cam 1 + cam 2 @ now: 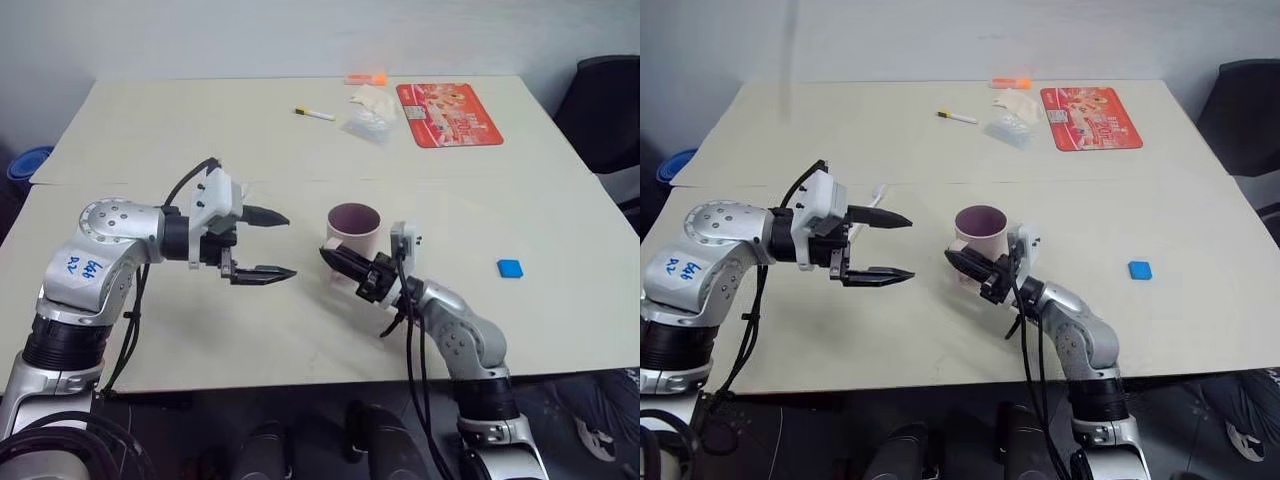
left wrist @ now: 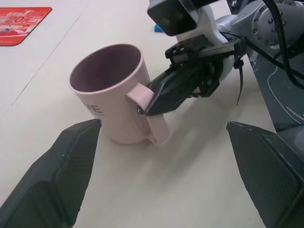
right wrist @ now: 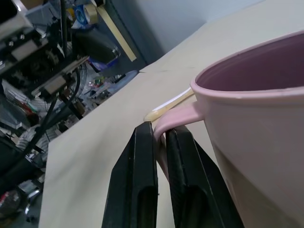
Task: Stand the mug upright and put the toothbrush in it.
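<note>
Mug (image 1: 354, 235), mouth-up near the desk's (image 1: 150, 140) middle, is pinched by its thin loop handle in the right gripper's (image 2: 147, 108) clenched jaws, judged light, stiff and swing-prone; left gripper (image 1: 265, 245) is released beside it.

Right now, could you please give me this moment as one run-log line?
mug: upright on table | right end effector: shut on mug handle | left end effector: open, empty, beside mug | toothbrush: lying on table, not in mug

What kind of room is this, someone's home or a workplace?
Probably a lab or workshop: plain table, cluttered equipment shelves and cables, a black office chair. The mug looks like a test prop.
</note>
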